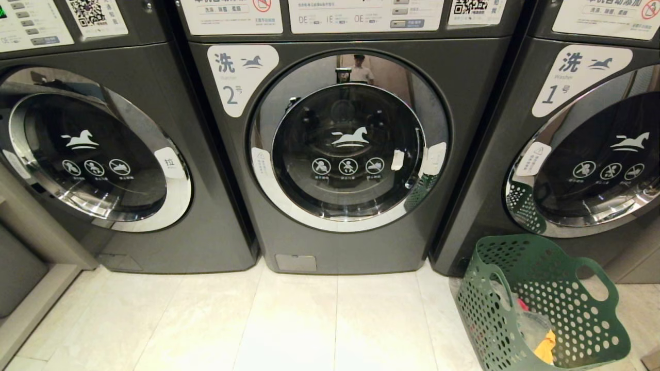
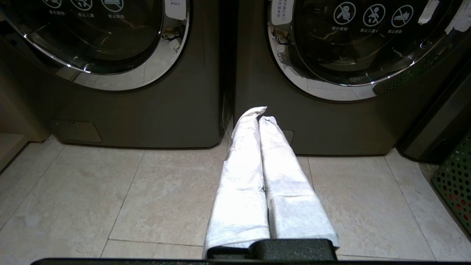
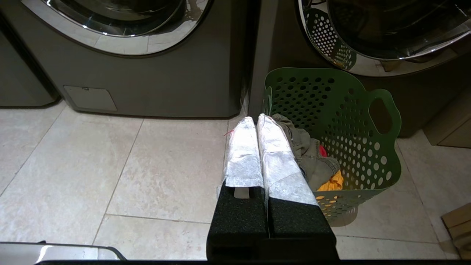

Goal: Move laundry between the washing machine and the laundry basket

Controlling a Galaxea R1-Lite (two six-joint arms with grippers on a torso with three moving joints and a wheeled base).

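Head view, machine: the dark grey front-loading washing machine marked 2 [image 1: 350, 139] stood square before the camera, its chrome-ringed round glass door shut, so no laundry could pass until that door was opened.
Head view, basket: the green perforated plastic laundry basket [image 1: 541, 304] sat on the pale tiled floor [image 1: 289, 319] at the lower right, in front of the like machine marked 1 [image 1: 588, 154] and clear of the middle door's front, probably to leave room for the door.
Head view, contents: crumpled clothes [image 1: 539, 337], one piece yellow, lay inside the basket.
Head view, neighbours: a third like machine [image 1: 98, 149] flanked the left; neither arm showed.
Left wrist view, jaws: the left gripper [image 2: 262, 116], white-wrapped, hung low over the tiles with its jaws together and holding nothing, aimed at the gap between two machine fronts.
Right wrist view, jaws: the right gripper [image 3: 255, 121] likewise had its jaws together and empty, its tips just beside the basket's near rim.
Right wrist view, obstacles: a cardboard edge [image 3: 458, 224] lay near the basket's far side.
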